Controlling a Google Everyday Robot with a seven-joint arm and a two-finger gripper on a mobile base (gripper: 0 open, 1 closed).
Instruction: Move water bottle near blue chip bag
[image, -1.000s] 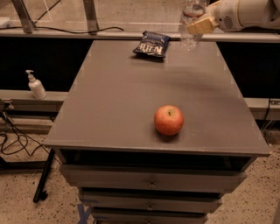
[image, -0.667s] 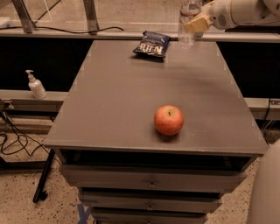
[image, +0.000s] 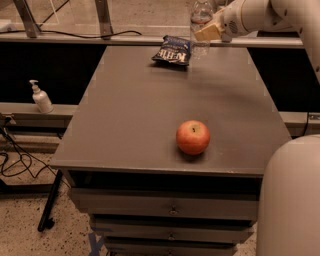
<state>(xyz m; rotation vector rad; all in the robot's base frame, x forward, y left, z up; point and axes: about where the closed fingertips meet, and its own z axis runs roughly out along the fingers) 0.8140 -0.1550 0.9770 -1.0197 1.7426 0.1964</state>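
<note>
top of frame | hand clamped on water bottle | shifted left over the last second, now just right of blue chip bag on table | looks nearly placed, release pending

The only print I see is white lettering on the blue chip bag at the table's 12 o'clock end, and I can't read it. My gripper, at the bag's 2 o'clock, clasps the water bottle; its label gives me nothing legible.
</note>
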